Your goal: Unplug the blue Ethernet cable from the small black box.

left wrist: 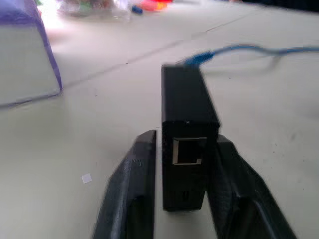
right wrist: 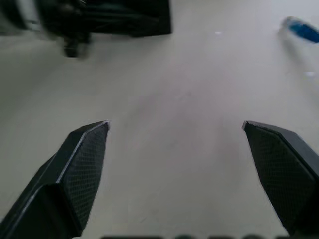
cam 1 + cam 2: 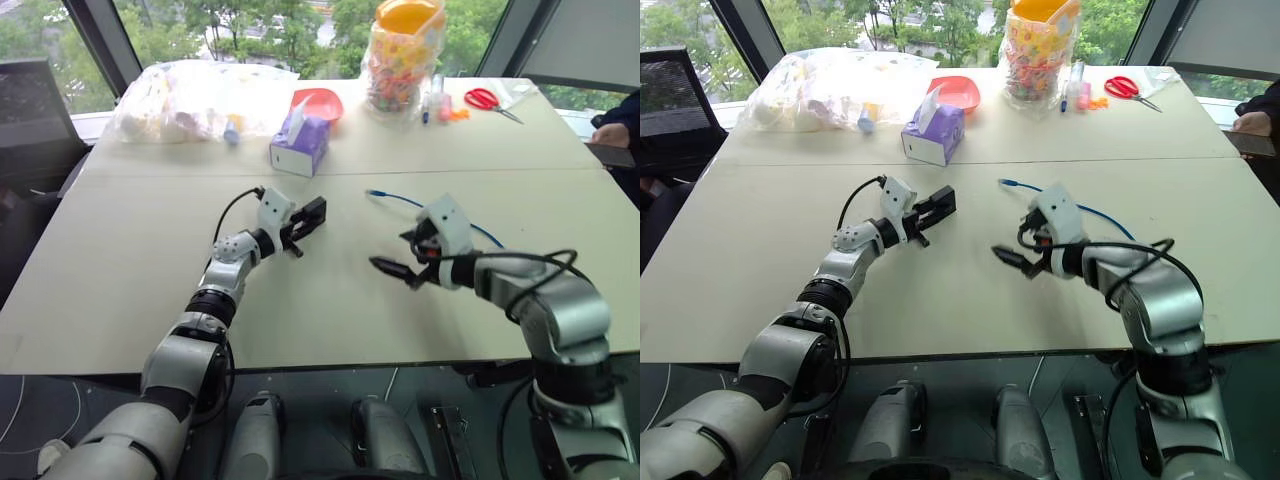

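Observation:
The small black box (image 1: 187, 104) sits between the fingers (image 1: 134, 184) of my left gripper (image 3: 312, 215), low over the table. Its near port is empty. A thin gap shows between one finger and the box, so the jaws stand slightly open around it. The blue Ethernet cable (image 3: 440, 210) lies on the table, its plug end (image 3: 372, 191) apart from the box, to the right of it. My right gripper (image 3: 395, 255) hovers above the table, near the cable, and stands wide open with nothing between its fingers (image 2: 82, 164).
A purple tissue box (image 3: 300, 145) stands behind the left gripper. Farther back are a red bowl (image 3: 318, 102), a clear bag of items (image 3: 200, 100), a jar of colourful pieces (image 3: 405, 55) and red scissors (image 3: 485, 98). A person's hand (image 3: 610, 133) rests at the table's right edge.

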Controlling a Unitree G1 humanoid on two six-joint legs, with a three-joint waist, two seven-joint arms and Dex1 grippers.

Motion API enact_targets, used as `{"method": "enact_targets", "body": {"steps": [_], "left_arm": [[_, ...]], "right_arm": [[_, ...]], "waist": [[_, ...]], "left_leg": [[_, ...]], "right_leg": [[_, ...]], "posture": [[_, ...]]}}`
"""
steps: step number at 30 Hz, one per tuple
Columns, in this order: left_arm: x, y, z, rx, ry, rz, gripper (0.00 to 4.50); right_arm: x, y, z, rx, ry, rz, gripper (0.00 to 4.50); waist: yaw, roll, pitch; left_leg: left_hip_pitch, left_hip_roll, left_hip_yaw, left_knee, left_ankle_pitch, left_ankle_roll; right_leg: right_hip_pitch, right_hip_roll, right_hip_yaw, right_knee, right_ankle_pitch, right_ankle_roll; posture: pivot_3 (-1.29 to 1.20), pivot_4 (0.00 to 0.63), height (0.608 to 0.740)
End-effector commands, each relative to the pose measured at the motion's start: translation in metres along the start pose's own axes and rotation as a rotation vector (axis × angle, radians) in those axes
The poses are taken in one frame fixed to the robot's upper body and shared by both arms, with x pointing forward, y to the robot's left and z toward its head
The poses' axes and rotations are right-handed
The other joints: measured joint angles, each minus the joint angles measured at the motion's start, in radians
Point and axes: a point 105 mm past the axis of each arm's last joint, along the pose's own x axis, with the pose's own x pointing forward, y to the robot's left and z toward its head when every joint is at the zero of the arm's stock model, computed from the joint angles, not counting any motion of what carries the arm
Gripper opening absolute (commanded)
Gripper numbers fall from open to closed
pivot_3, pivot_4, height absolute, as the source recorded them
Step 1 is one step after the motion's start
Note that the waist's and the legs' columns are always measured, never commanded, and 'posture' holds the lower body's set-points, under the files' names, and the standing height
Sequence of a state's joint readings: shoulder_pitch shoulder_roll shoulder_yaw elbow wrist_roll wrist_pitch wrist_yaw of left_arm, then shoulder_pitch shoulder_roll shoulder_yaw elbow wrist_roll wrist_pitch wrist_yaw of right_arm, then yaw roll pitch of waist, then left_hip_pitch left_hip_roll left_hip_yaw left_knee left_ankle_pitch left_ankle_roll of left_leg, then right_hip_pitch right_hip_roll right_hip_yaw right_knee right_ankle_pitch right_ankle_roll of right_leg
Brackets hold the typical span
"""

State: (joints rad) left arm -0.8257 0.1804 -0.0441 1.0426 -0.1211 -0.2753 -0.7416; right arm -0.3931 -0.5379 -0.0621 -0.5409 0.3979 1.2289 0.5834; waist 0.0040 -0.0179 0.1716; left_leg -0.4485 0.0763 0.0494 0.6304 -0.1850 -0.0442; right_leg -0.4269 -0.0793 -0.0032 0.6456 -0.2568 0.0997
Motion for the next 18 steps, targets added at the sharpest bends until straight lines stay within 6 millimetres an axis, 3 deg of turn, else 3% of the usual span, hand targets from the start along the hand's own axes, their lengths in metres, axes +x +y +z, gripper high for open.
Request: {"method": "enact_targets", "body": {"steps": [1, 4, 9, 13, 18], "left_arm": [[-0.01, 0.005, -0.013, 0.009, 0.04, 0.001, 3.12], [-0.03, 0.017, -0.015, 0.033, 0.046, 0.002, 4.19], [-0.06, 0.026, 0.0, 0.029, -0.003, -0.033, 4.19], [-0.085, 0.02, 0.021, 0.026, -0.029, -0.068, 4.19], [-0.111, 0.007, 0.038, 0.02, -0.014, -0.085, 4.19]], "right_arm": [[-0.013, 0.007, 0.011, -0.029, -0.043, -0.005, 4.5], [-0.021, 0.013, 0.003, -0.022, -0.023, 0.012, 4.5], [-0.026, 0.013, -0.006, -0.036, 0.008, 0.013, 4.5], [-0.029, 0.006, -0.011, -0.052, 0.026, 0.003, 4.5], [-0.032, -0.01, 0.003, -0.081, -0.04, -0.032, 4.5]], "waist": [[0.0, 0.0, 0.0], [-0.004, 0.0, 0.0], [-0.026, 0.0, 0.0], [-0.02, 0.0, 0.0], [-0.013, 0.0, 0.0]], "left_leg": [[0.002, 0.0, 0.0, 0.0, 0.0, 0.0], [0.004, 0.0, 0.0, -0.001, 0.0, 0.0], [0.004, 0.001, 0.0, -0.004, 0.0, 0.0], [0.004, 0.002, 0.0, -0.005, 0.0, 0.0], [0.003, 0.002, 0.001, -0.003, 0.0, 0.0]], "right_leg": [[0.002, 0.0, 0.0, 0.0, 0.0, 0.0], [0.003, 0.0, 0.0, 0.0, 0.0, -0.001], [0.002, 0.0, 0.0, 0.0, 0.0, -0.001], [0.001, 0.001, 0.0, 0.0, 0.0, -0.001], [0.002, -0.001, 0.0, -0.002, -0.001, -0.001]], "posture": [[0.0, 0.15, 0.735], [0.0, 0.15, 0.735], [0.0, 0.15, 0.735], [0.0, 0.15, 0.735], [0.0, 0.15, 0.735]]}}
